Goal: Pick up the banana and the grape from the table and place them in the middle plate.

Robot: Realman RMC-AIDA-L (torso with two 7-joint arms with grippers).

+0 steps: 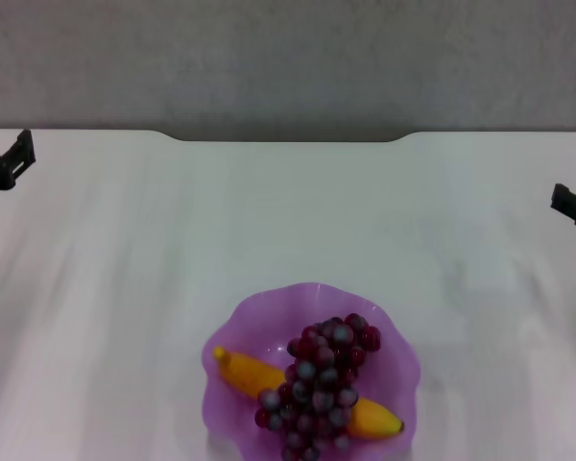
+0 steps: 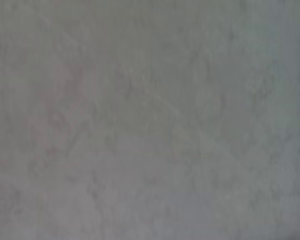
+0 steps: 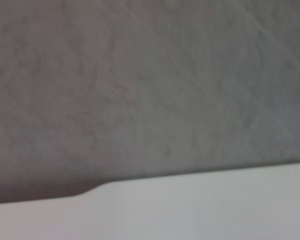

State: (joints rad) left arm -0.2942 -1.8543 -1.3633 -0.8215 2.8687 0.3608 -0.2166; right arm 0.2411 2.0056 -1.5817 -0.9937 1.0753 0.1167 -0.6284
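Starting with what you can't really see: both grippers are barely in the head view. The left gripper is just a dark bit poking in at the upper left edge of the frame, and the right gripper is a similar dark stub at the right edge, a little lower. Both are cut off by the frame, so I can't tell whether either one is spread wide or pinched together. Neither is anywhere near the fruit.

The wrist views don't help much. The left wrist one is nothing but a blurry grey mottled surface. The right wrist one shows the same grey stuff across the top, plus a strip of the table along the bottom with its dark notched edge.

Now the dish. The middle plate sits at the bottom centre of the head view, and its near rim gets clipped by the bottom edge. The banana lies in it slanting from left down to lower right, dark tip at the right end. The grape bunch is draped right across the banana, hiding its middle, so only the two ends show. The lowest grapes run off the bottom of the frame too.

The table is white, with grey wall behind its far edge.
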